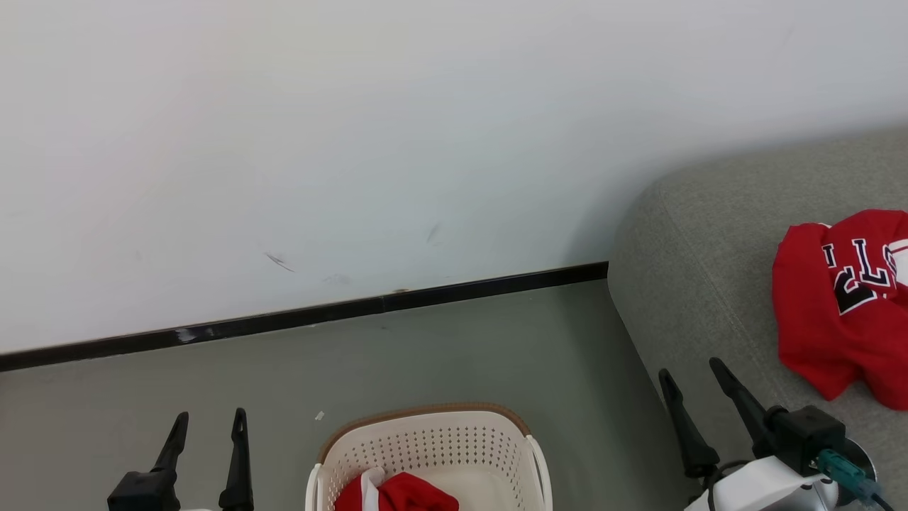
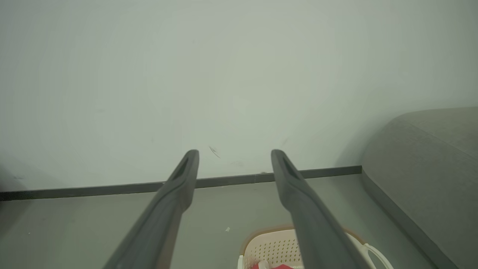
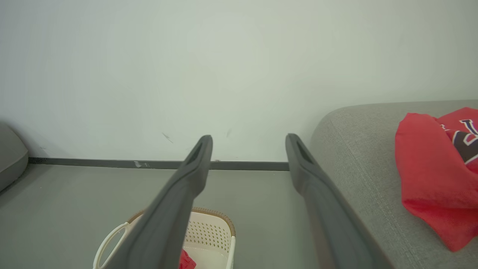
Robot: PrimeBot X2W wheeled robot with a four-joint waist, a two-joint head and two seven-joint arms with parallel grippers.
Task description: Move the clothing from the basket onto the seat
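A pale wall [image 1: 355, 142] takes up the upper two thirds of the head view, with a few dark scuffs low on it. Below it runs a grey-green floor [image 1: 461, 348], and a black baseboard [image 1: 305, 316] divides the two. The grey fabric seat [image 1: 695, 284] fills the right side of the frame, its rounded corner close to the wall.

On the seat at the right edge lies the lettered red garment [image 1: 823, 333], crumpled, its dark white-edged letters facing up; part of it runs out of frame. The cream basket [image 1: 433, 443] stands on the floor at bottom centre, just left of the seat, its brown rim toward the wall.

The right hand [image 1: 691, 367] is at lower right, over the seat's front edge, fingers spread wide with nothing between them. The left hand [image 1: 211, 415] is at lower left above the floor, beside the basket, likewise released and bare.

Inside the basket, at the bottom edge, sits a second red garment [image 1: 408, 495] with white trim.
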